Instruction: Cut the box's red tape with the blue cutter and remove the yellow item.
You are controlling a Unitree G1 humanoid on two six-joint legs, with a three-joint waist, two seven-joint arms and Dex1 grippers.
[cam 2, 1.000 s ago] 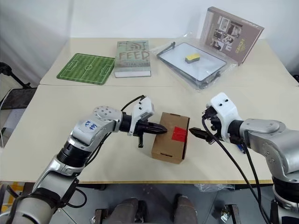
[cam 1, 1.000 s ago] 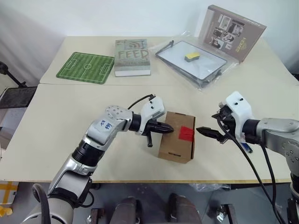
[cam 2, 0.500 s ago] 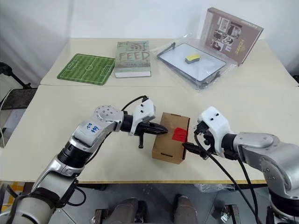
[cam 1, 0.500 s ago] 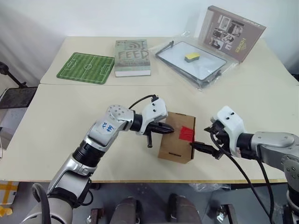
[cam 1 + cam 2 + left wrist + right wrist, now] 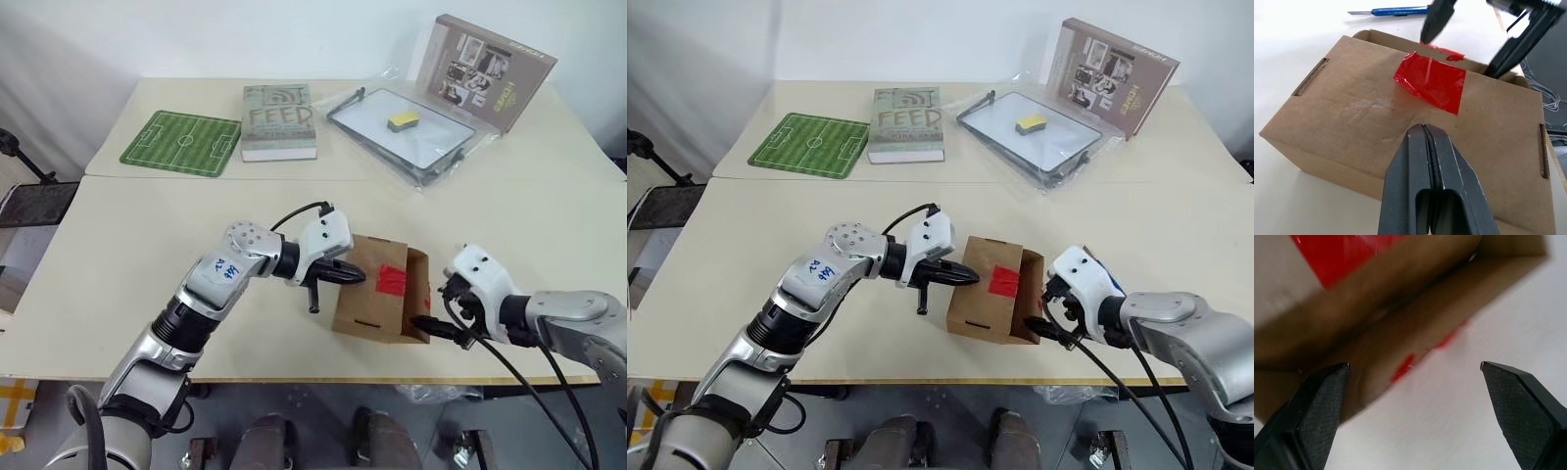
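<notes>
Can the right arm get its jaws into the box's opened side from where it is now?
Probably yes. The right gripper is open and sits right at the box, whose flap has swung out on that side, leaving the dark interior exposed. The left gripper, shut, rests on the box top beside the red tape, clear of that side.
</notes>
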